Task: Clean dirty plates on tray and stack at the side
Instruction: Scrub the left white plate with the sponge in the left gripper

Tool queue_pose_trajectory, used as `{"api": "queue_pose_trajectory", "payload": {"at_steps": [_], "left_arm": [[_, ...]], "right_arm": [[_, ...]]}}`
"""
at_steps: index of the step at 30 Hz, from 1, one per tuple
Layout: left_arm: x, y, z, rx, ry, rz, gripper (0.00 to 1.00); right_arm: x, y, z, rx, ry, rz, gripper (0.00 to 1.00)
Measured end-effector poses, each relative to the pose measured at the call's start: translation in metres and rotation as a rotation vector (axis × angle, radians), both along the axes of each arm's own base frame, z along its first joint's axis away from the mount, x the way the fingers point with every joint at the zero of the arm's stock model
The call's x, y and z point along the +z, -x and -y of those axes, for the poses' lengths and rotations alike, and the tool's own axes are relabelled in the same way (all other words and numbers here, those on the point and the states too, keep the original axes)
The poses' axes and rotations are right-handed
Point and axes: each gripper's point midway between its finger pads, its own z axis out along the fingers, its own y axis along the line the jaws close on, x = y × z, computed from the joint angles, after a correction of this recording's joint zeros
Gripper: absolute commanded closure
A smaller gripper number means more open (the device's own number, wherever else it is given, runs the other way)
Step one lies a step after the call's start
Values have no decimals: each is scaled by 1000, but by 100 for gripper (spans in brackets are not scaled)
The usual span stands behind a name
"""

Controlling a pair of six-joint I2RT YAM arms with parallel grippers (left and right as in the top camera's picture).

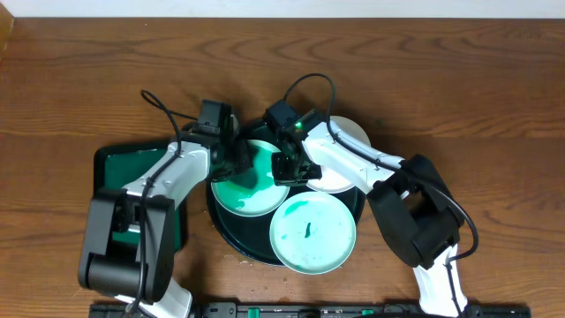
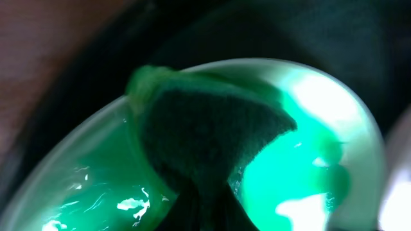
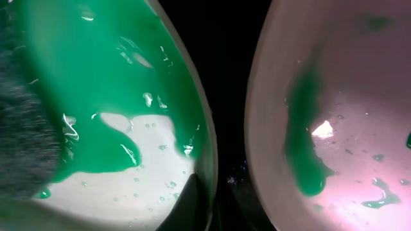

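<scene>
Three white plates with teal-green smears lie on the round dark tray point(image 1: 222, 223): a left plate point(image 1: 247, 196), a front plate point(image 1: 312, 231) and a back-right plate point(image 1: 346, 141). My left gripper point(image 2: 205, 206) is shut on a dark green sponge point(image 2: 212, 128), which presses on the wet left plate point(image 2: 302, 160). From the other side, my right gripper point(image 3: 215, 208) is shut on that plate's rim point(image 3: 204, 138), one finger inside and one outside. The back-right plate point(image 3: 334, 128) lies just beyond a dark gap. The sponge point(image 3: 19, 135) shows at the left edge of the right wrist view.
A smaller rectangular green tray point(image 1: 115, 163) lies left of the round tray, partly under my left arm. Both arms cross over the round tray's back half. Bare wooden table point(image 1: 477, 97) surrounds the trays.
</scene>
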Motion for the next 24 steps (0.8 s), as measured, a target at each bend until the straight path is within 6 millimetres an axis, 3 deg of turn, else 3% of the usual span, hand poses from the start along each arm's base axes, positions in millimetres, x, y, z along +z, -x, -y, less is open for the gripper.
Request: {"api": "queue_pose_trajectory", "payload": {"at_steps": [8, 24], "left_arm": [[3, -2, 32, -41, 161, -5, 93], [9, 20, 62, -94, 347, -102, 93]], "right_arm": [[0, 0, 0, 0, 0, 0, 99], [0, 1, 0, 0, 1, -2, 99]]}}
